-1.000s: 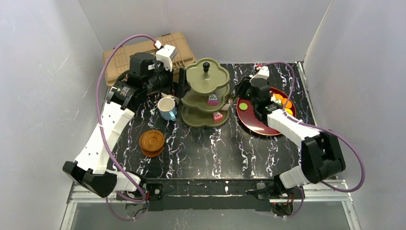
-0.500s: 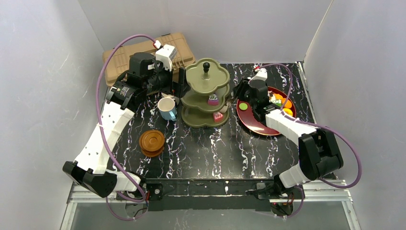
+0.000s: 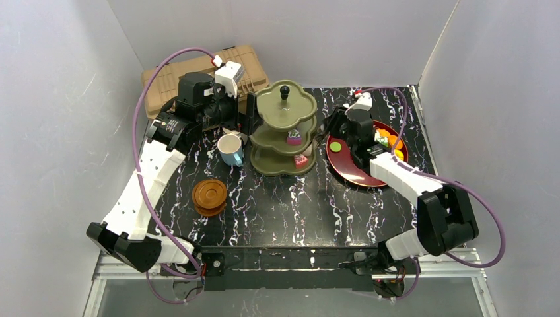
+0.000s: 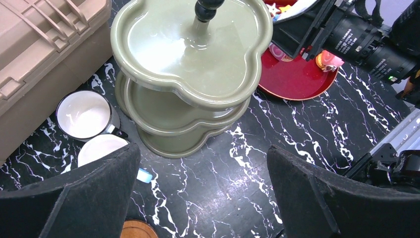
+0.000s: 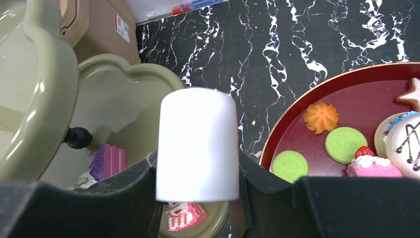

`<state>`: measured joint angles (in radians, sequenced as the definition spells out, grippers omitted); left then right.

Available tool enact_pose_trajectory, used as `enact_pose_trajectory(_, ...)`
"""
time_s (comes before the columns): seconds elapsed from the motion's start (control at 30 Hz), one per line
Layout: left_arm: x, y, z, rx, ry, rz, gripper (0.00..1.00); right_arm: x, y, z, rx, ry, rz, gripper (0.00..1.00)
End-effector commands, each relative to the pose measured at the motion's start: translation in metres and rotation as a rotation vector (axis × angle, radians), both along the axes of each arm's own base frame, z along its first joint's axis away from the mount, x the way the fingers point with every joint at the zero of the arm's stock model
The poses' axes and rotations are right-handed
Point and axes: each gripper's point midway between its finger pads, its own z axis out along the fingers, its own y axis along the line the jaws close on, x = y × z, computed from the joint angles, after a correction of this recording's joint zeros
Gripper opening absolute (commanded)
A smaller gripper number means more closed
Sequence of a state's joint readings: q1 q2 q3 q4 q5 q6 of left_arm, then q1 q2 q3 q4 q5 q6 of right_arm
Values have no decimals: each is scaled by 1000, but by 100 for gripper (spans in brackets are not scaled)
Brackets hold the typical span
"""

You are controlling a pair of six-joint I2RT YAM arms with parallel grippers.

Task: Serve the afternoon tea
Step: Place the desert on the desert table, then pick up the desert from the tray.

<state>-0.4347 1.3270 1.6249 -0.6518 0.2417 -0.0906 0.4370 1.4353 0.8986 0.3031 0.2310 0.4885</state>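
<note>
olive-green glossy three-tier scalloped stand [image 4: 163, 54], black knob [image 4: 208, 7], left gripper [image 4: 202, 153] spread, right gripper [image 5: 196, 171] pinching white cylinder [image 5: 196, 134]

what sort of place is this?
Probably a lab robot cell: plain white panel walls boxing in a black marble-pattern tabletop, and small toy cakes on an olive-green three-tier scalloped stand.

Not really getting any readable text here. The tan toolbox [image 5: 99, 34] is wearing a small red-and-white sticker [image 5: 121, 23] on its side, but the print is coming out way too tiny. The right arm's black housing [image 4: 364, 39] is showing a few lines of white lettering, all blurring out too.
</note>
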Motion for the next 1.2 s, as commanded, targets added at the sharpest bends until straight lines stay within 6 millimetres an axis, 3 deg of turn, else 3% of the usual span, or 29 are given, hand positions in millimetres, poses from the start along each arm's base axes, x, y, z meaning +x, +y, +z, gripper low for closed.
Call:
enact_pose_trajectory(0.0, -8, 2, 13, -30, -24, -8, 98, -2, -8, 49, 16, -117, -22, 47)
enact_pose_trajectory(0.3, -10, 0, 13, -42, -20, -15, 98, -20, -38, 78, -43, -148, -73, 45)
enact_pose_trajectory(0.63, -13, -2, 15, -55, -14, -27, 98, -44, -106, 70, -158, -85, -223, 40)
enact_pose_trajectory(0.83, -12, -3, 13, -55, -8, -31, 98, -58, -135, 64, -224, -50, -287, 40)
enact_pose_trajectory(0.97, -12, -4, 13, -55, -6, -31, 98, -60, -149, 61, -249, -36, -323, 44)
enact_pose_trajectory(1.07, -13, -3, 12, -57, -4, -31, 98, -59, -157, 59, -256, -28, -344, 54)
enact_pose_trajectory(1.17, -13, -3, 12, -55, -4, -29, 98, -57, -160, 56, -260, -20, -350, 57)
